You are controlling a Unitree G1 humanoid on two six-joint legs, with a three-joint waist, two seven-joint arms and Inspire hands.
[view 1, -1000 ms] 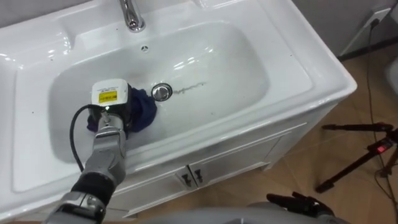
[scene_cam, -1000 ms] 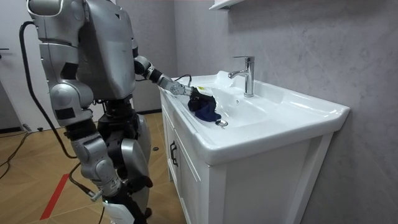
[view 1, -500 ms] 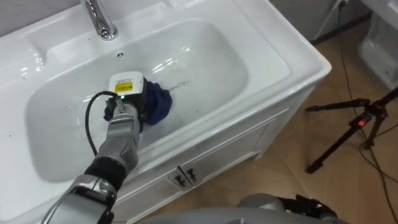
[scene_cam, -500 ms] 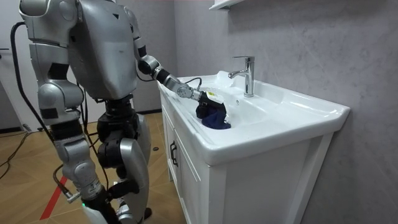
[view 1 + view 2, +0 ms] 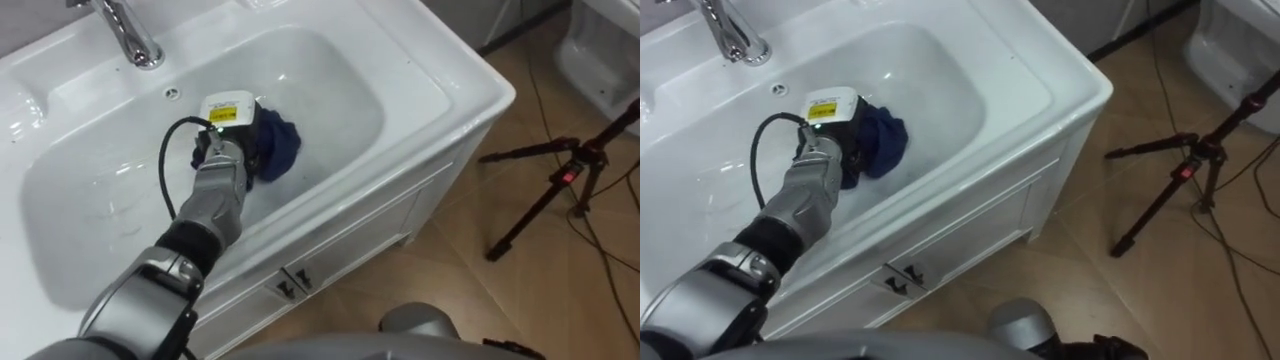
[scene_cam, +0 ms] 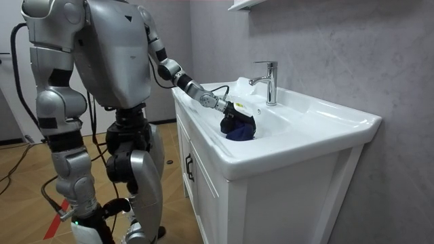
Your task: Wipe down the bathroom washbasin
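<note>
I have the left robot hand (image 5: pixel 228 150) down in the basin (image 5: pixel 350 95), in front of the faucet (image 5: pixel 128 35), against the dark blue cloth (image 5: pixel 280 148). Its fingers are hidden, so I cannot tell their state.

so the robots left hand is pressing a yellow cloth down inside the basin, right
Not quite. The cloth is dark blue, not yellow, as the left eye view shows. The rest holds: the left hand is on it, down inside the basin.
</note>
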